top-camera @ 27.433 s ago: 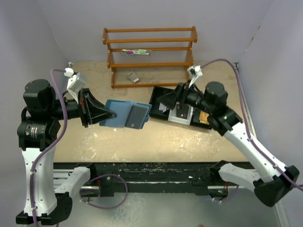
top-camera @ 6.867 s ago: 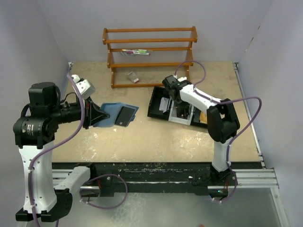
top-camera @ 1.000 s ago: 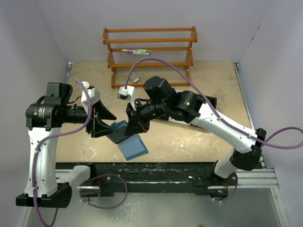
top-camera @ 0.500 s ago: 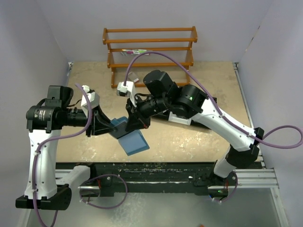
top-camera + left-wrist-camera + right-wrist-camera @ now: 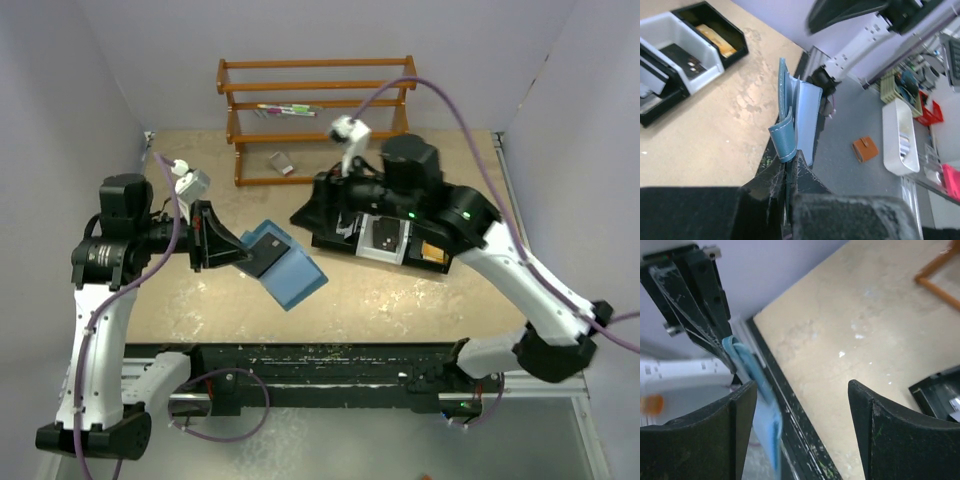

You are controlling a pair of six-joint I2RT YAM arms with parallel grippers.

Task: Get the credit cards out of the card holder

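Hanging clear of the table [image 5: 420,290], the card holder [image 5: 297,278] is pinched by one edge in the left gripper [image 5: 240,256], whose jaws are closed hard on the teal leather. The left wrist view confirms the fold clamped between the fingertips. The holder is spread open over the near-left part of the surface. One dark credit card [image 5: 266,249] shows on its upper leaf, seated in its pocket.

The right gripper [image 5: 302,215] stands apart from the holder, beside the left end of the black tray [image 5: 326,238], jaws spread wide with nothing between them.

Judgement: the step in hand is extraction of that visible card, with the holder presented and the free arm not yet engaged. The next move calls for the right gripper to approach the card's exposed edge and close on the card alone, not on the leather. It should then draw the card along the pocket's line while the left grip resists. Whether further cards sit behind it cannot be told.
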